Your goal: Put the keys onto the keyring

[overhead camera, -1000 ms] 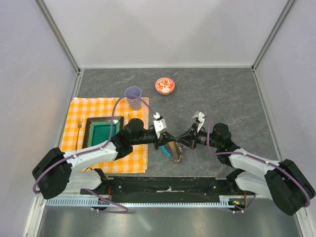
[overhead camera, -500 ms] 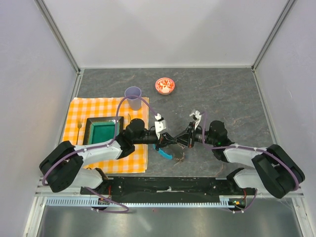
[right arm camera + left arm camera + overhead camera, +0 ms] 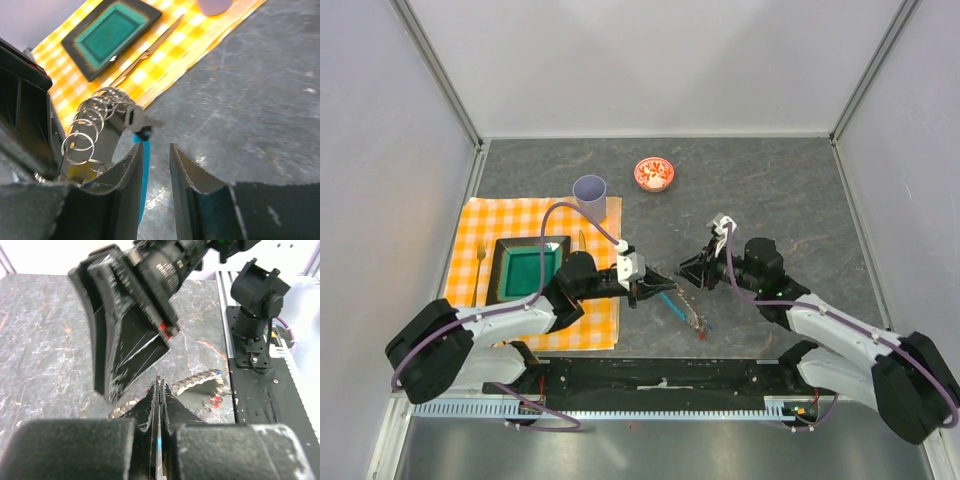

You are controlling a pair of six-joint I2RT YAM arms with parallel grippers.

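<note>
Currently: left jaws clenched on the keyring, right jaws released and holding nothing.
Left gripper has its jaws pressed flat together partway along the keyring, which runs out from them toward 4 o'clock, well above the grey table. Small rings are crowded side by side in the right wrist view. Right gripper stands at 1 o'clock of the keyring, just apart from it, a clear gap between its fingers. Checked cloth lies at 9 o'clock of the left gripper, carrying a plate and a knife. Cup is at 11 o'clock and bowl at 12 o'clock, well apart.
</note>
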